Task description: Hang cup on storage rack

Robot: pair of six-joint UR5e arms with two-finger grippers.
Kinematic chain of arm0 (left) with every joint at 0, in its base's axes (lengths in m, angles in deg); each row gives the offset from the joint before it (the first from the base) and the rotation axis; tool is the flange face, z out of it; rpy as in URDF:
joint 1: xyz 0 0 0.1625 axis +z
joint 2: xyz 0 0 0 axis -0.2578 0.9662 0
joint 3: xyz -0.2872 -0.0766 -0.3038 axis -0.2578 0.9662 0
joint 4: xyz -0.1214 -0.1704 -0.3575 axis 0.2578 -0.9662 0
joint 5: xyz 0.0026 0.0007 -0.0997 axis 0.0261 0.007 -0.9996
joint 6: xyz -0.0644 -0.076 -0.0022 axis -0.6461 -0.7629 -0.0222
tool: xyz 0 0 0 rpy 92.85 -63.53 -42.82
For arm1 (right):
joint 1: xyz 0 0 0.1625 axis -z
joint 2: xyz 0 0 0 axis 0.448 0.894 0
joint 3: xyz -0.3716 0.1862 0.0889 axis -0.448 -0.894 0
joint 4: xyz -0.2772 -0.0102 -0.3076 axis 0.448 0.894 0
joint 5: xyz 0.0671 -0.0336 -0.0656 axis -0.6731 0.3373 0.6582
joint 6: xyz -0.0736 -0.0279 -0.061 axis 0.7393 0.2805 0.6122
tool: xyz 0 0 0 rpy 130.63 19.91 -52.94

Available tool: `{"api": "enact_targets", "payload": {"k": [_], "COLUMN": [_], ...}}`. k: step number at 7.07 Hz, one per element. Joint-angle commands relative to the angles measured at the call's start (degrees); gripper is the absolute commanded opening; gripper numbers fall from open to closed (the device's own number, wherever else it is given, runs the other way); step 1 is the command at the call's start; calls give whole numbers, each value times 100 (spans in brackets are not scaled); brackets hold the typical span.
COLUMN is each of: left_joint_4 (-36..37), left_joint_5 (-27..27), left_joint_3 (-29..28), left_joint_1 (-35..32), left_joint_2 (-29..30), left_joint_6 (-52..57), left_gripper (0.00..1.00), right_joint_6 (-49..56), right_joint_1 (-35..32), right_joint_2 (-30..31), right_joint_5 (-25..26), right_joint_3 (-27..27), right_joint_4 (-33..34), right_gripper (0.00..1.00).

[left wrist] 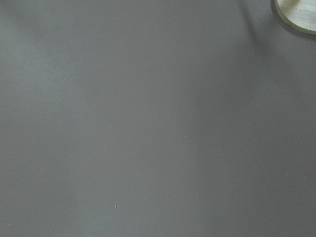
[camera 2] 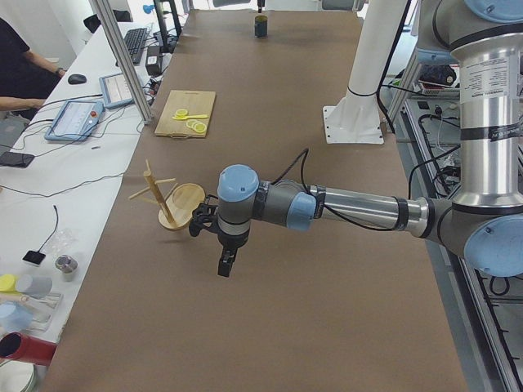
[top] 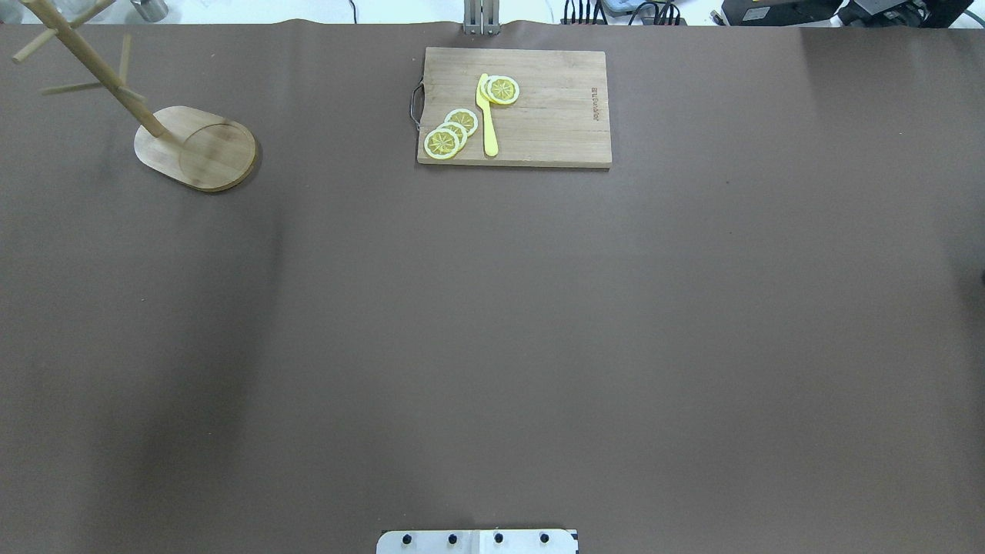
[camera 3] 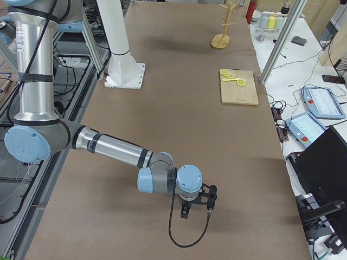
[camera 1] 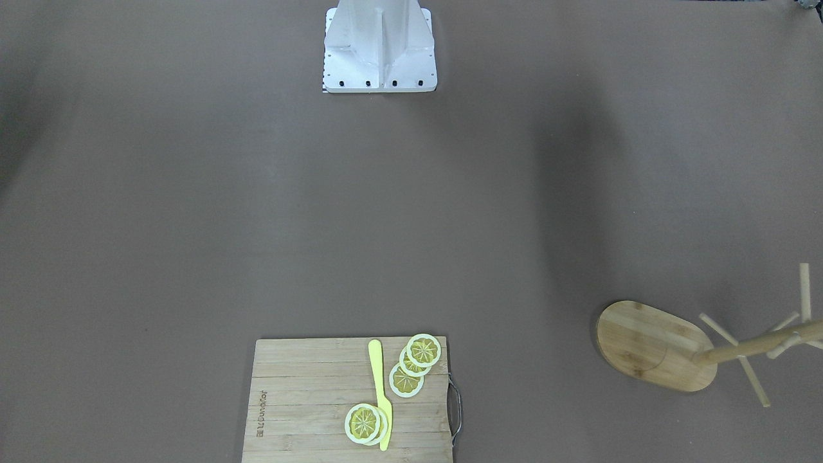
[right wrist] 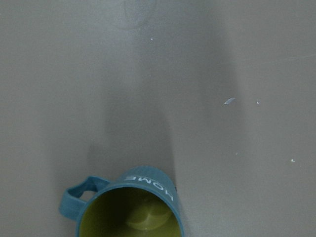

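Dark blue-grey loop-handled mug [right wrist: 126,207] upright on brown tabletop [right wrist: 148,74]; likely rigid, slick, breakable, so grasp its rim wall. Left gripper [camera 2: 225,267] and right gripper [camera 3: 185,212] are open.

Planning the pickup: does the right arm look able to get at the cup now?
Probably yes: the cup stands upright, close in the right wrist view, with nothing else near it on the table.

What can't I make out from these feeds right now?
The cup: lower part cut off by the right wrist view's bottom edge; outside the overhead and front views.
The storage rack: upper pegs cut off by the front view's right edge.
The left hand and the right hand: only in side views.
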Motion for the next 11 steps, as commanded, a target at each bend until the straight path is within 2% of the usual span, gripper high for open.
{"api": "enact_targets", "payload": {"k": [1,7,8,9,10,11], "left_joint_4": [0,0,0,0,0,0], "left_joint_5": [0,0,0,0,0,0], "left_joint_3": [-35,-70,-70,-70,-70,-70], "left_joint_1": [9,9,9,9,9,9], "left_joint_2": [-6,2,2,2,2,2], "left_joint_6": [0,9,9,9,9,9], "left_gripper": [98,98,98,98,98,98], "right_joint_6": [-5,-5,-5,-5,47,65], "right_joint_1": [33,455,456,456,499,552], "right_joint_2": [-41,-111,-146,-146,-155,-155], "right_joint_5": [-30,-65,-117,-127,-109,-83], "right_joint_3": [-85,-357,-401,-401,-427,-428], "right_joint_4": [-21,-21,-21,-21,-21,-21], "right_gripper": [100,100,96,59,3,0]}}
